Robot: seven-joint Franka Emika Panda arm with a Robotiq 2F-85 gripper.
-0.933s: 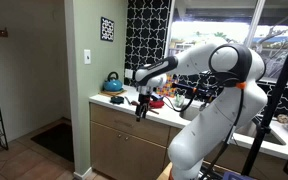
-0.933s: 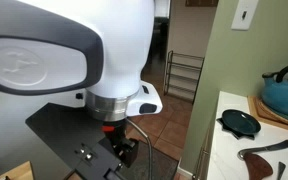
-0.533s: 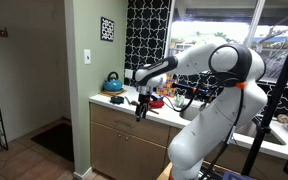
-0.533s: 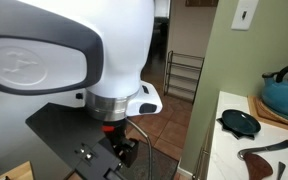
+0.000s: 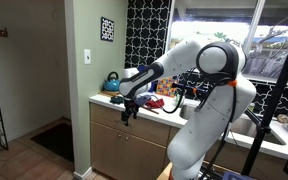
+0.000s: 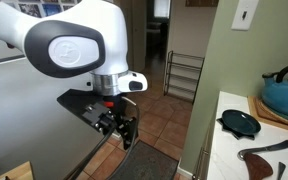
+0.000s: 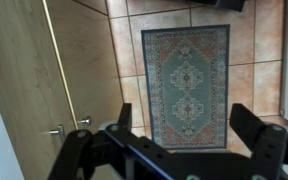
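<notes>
My gripper [image 5: 127,116] hangs open in front of the counter's edge, past the wooden cabinet [image 5: 124,140], with nothing between its fingers. In an exterior view the gripper [image 6: 123,136] is over the tiled floor, above a patterned rug [image 6: 150,165]. The wrist view looks straight down: both black fingers [image 7: 256,132] frame the teal and red rug [image 7: 189,70], and the gripper [image 7: 189,135] holds nothing. Nearest on the counter are a small black pan [image 6: 239,122] and a teal kettle [image 6: 283,90], both well apart from the gripper.
A brown utensil [image 6: 265,150] lies on the white counter [image 6: 224,150]. Cabinet doors with handles [image 7: 44,90] fill the left of the wrist view. A wire rack [image 6: 185,76] stands on the floor behind. Red items [image 5: 156,102] sit further along the counter.
The arm has shifted a little sideways, and the gripper has turned slightly, still hanging past the counter's front edge over the floor. The jaws stayed open.
</notes>
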